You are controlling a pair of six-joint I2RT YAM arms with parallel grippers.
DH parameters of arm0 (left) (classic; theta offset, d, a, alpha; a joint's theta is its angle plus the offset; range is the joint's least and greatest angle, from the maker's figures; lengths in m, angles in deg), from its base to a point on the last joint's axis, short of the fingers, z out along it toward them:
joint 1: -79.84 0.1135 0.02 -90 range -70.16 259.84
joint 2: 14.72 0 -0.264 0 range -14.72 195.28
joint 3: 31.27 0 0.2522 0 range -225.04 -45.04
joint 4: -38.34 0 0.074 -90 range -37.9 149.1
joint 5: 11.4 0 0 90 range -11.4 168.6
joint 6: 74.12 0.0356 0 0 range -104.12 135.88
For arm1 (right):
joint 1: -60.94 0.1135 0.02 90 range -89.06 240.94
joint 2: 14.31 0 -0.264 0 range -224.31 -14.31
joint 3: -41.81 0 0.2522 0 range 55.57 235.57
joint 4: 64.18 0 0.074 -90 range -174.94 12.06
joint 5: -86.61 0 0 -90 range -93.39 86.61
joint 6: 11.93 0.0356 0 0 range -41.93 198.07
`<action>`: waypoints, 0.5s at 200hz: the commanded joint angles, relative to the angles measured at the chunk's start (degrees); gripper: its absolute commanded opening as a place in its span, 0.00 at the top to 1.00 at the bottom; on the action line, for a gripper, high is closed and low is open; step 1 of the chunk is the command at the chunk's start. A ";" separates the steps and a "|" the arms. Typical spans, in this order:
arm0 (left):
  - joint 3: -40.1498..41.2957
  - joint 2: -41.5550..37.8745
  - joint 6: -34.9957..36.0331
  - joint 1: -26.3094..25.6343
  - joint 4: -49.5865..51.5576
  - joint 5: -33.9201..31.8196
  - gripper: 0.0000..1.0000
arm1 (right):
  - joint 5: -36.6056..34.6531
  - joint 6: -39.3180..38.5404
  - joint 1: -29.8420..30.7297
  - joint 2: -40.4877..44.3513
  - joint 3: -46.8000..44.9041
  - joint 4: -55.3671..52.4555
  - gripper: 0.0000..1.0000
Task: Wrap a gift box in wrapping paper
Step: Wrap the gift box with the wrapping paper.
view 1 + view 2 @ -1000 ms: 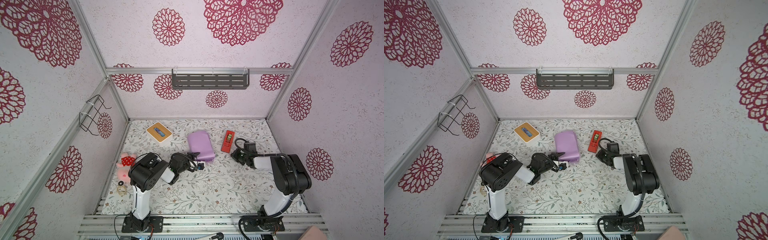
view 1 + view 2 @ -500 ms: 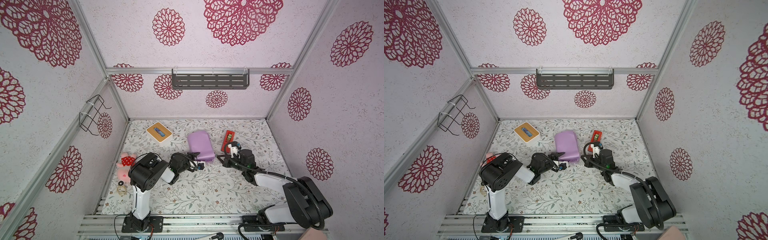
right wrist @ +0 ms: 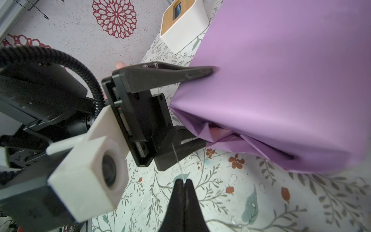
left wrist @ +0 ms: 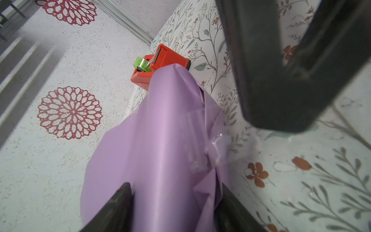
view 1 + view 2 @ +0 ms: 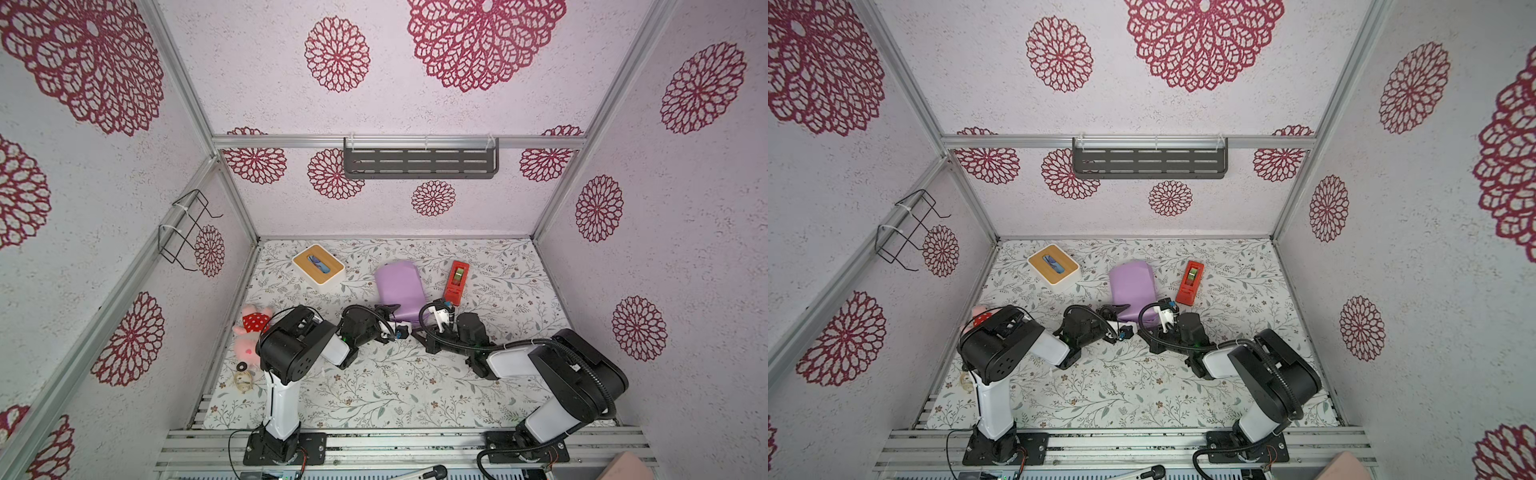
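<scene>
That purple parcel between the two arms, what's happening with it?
A box is being gift-wrapped; lilac wrapping paper already covers it completely. The left gripper clasps the parcel's near end, one finger above and one below, over the folded flaps. The right gripper is shut just beside it, seemingly pinching a thin clear strip, probably tape. A red tape dispenser sits beyond the parcel.

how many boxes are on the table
2: the white tissue box with a wooden top at the back left, and the lilac-wrapped gift box at centre. None seem hidden.
</scene>
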 commanded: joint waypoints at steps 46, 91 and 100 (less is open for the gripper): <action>0.65 0.52 -0.73 -0.20 6.18 0.14 0.33 | 0.16 -1.85 0.48 -3.69 2.99 4.73 1.00; 0.62 0.52 -0.66 -0.28 6.17 0.10 0.33 | -0.40 -2.35 0.48 -5.37 3.79 3.69 1.00; 0.57 0.52 -0.64 -0.32 6.29 0.14 0.33 | -0.41 -2.34 0.48 -5.69 4.03 3.56 1.00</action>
